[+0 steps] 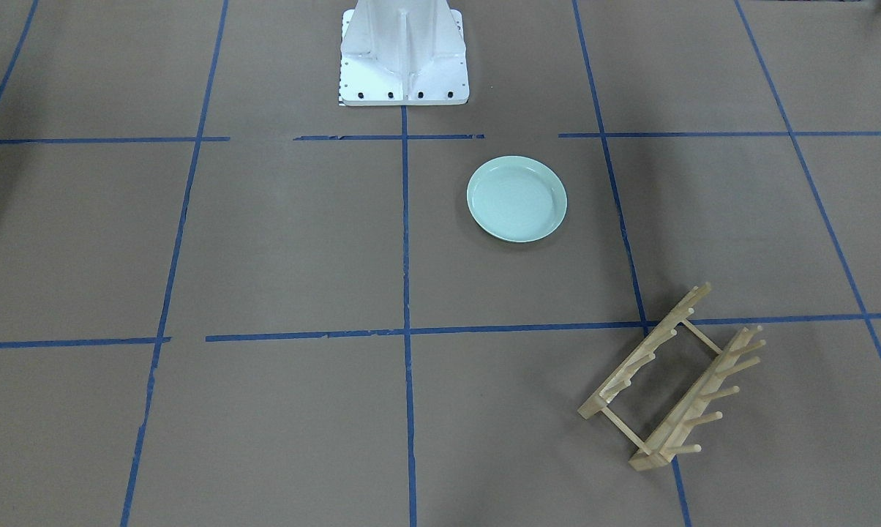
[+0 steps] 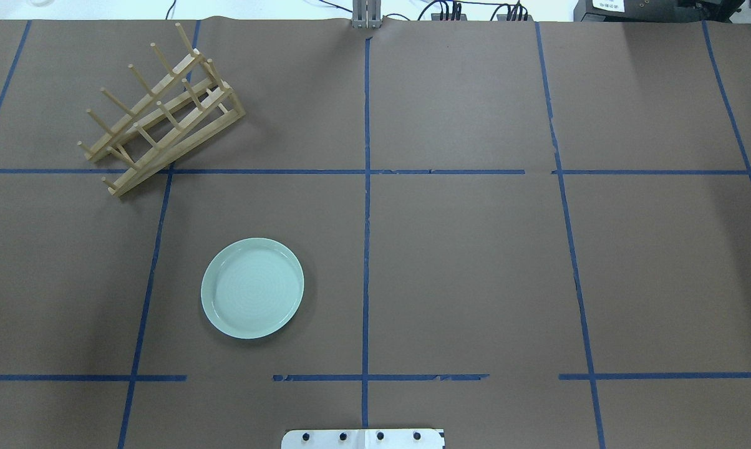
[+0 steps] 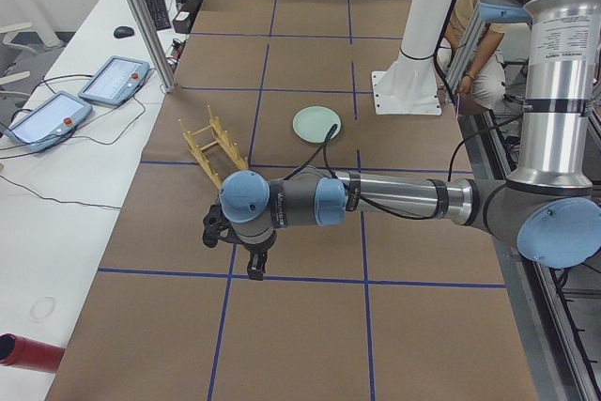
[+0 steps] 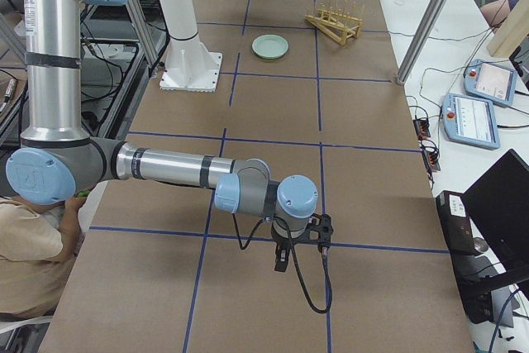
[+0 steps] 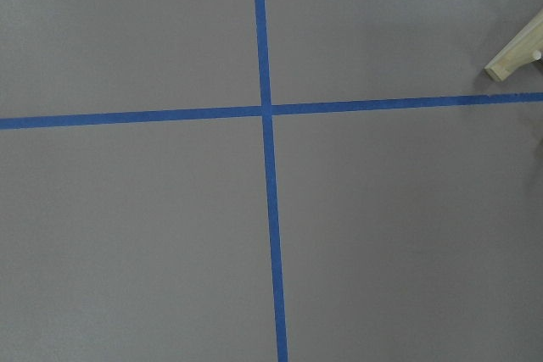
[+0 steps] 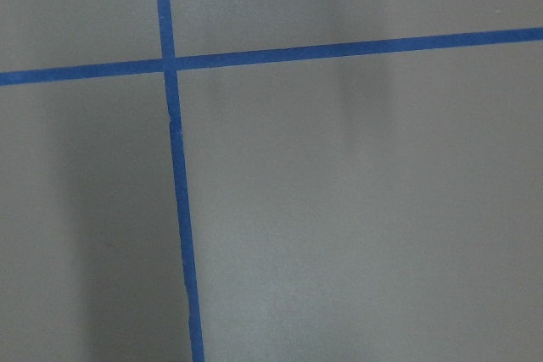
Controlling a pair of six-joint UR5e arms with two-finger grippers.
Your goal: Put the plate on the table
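Observation:
The pale mint-green plate (image 1: 516,198) lies flat and face up on the brown paper-covered table (image 1: 287,241). It also shows in the overhead view (image 2: 252,288), the left side view (image 3: 316,123) and the right side view (image 4: 269,46). Nothing touches it. My left gripper (image 3: 254,265) hangs high over the table far from the plate, past the rack. My right gripper (image 4: 281,262) hangs well up over the table at the other end. Both show only in the side views, so I cannot tell whether they are open or shut. Neither appears to hold anything.
A light wooden peg rack (image 2: 160,112) stands without any plate, at an angle beyond the plate on my left side; one corner of it shows in the left wrist view (image 5: 517,55). The white robot base (image 1: 404,51) is at the table's near edge. Operator pendants (image 3: 42,115) lie off the table.

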